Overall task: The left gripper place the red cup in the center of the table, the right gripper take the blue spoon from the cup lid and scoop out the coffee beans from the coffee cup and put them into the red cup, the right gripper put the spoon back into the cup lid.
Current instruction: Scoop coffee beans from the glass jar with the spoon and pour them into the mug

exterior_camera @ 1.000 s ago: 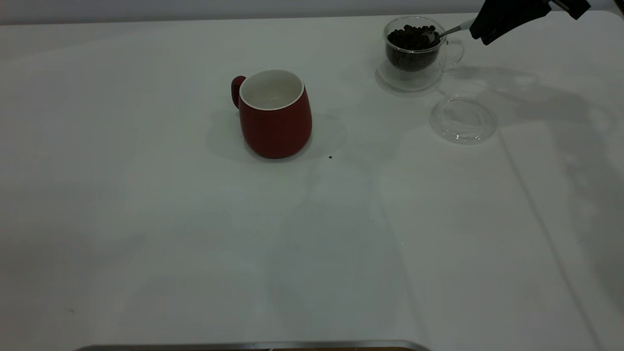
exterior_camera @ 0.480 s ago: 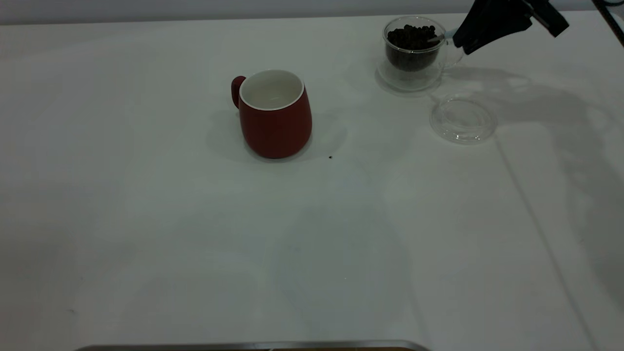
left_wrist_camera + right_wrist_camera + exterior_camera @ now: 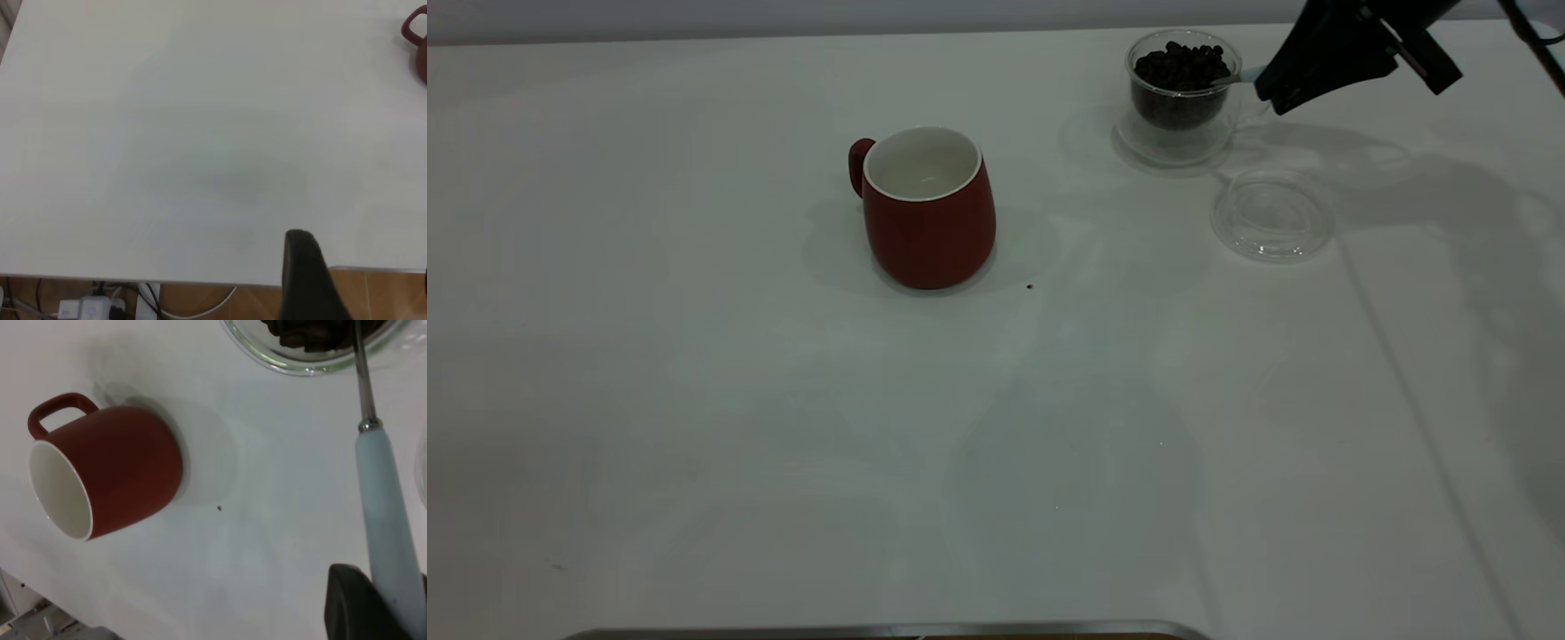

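The red cup stands upright and empty near the middle of the table; the right wrist view also shows the red cup. At the back right, the coffee cup holds a heap of coffee beans. My right gripper hovers just right of the coffee cup, shut on the blue spoon. The spoon's metal neck reaches over the rim and its bowl is hidden among the beans. The cup lid lies empty in front of the coffee cup. My left gripper is open over the table's edge, holding nothing.
One tiny dark speck lies on the table just right of the red cup. A metal strip runs along the near edge. Cables and a power strip lie on the floor below.
The right gripper has moved left and slightly down, pushing the spoon's bowl from the top of the beans into the heap. The red cup and lid have not moved.
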You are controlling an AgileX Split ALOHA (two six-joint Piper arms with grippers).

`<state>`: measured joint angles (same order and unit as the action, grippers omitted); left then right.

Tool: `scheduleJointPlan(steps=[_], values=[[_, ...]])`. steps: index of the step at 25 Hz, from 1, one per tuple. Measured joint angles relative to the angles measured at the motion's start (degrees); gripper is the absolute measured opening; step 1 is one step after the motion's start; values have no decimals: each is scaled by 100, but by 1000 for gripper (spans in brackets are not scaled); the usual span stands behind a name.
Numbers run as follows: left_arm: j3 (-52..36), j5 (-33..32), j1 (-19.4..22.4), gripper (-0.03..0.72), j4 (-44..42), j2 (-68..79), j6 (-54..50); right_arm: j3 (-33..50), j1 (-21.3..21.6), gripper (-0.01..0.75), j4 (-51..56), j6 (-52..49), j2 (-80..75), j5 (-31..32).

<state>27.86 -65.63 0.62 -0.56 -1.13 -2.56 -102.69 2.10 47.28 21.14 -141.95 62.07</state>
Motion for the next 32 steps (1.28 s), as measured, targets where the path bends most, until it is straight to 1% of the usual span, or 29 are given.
scheduleJointPlan(steps=[11, 19, 32], values=[[0, 0, 0, 482, 0, 0, 12, 0, 230, 95, 457, 459, -28, 354], [0, 0, 0, 482, 0, 0, 12, 0, 244, 95, 509, 565, -164, 448], [0, 0, 0, 482, 0, 0, 7, 0, 352, 95, 1117, 921, -462, 493]])
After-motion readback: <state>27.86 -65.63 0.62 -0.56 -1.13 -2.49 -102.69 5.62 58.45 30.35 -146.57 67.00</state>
